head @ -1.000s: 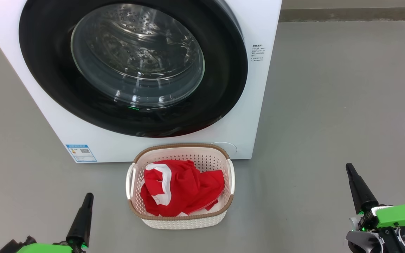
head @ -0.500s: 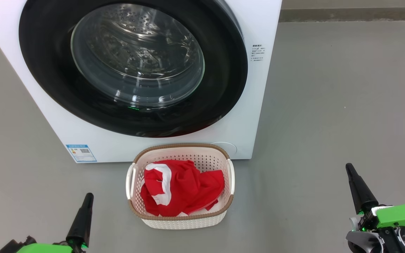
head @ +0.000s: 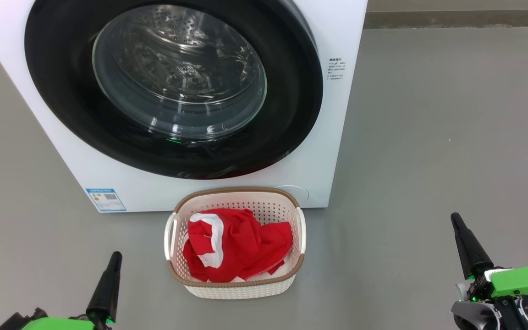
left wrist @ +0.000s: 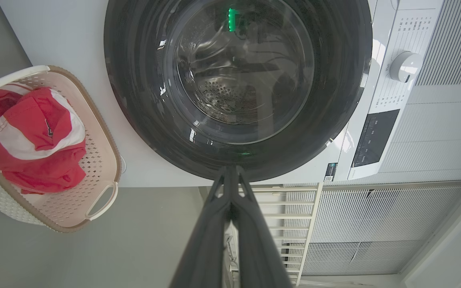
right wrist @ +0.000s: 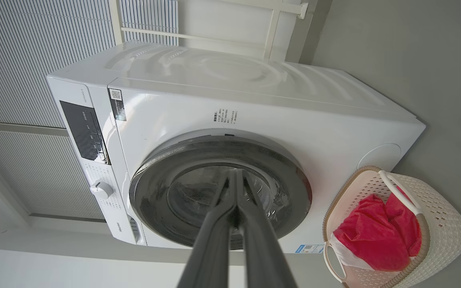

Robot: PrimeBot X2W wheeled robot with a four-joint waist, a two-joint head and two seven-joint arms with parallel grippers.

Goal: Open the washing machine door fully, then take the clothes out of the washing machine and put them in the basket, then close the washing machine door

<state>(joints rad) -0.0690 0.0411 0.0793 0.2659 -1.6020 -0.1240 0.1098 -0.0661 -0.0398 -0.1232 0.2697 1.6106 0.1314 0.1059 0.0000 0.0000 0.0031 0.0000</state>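
One basket (head: 234,288): cream perforated plastic, rounded, brown woven rim, on grey floor (head: 429,137). Clothes (head: 241,247), crumpled red fabric with white patches, inside basket. Washer (head: 85,174), white, boxy, just behind basket; door (head: 287,133), glossy black ring with bulging glass, closed. Left hand (head: 116,254) and right hand (head: 454,216) flank basket, well apart from it, each with dark fingers pressed together, empty.

The head view's top edge is cutting off the upper rim of the washing machine door (head: 177,73), and the bottom edge is cropping the left gripper (head: 115,257). The clothes (head: 241,247) are hiding most of the floor of the basket (head: 234,288), and the blue label (head: 105,199) (lower left of frame) is showing print too small to read.
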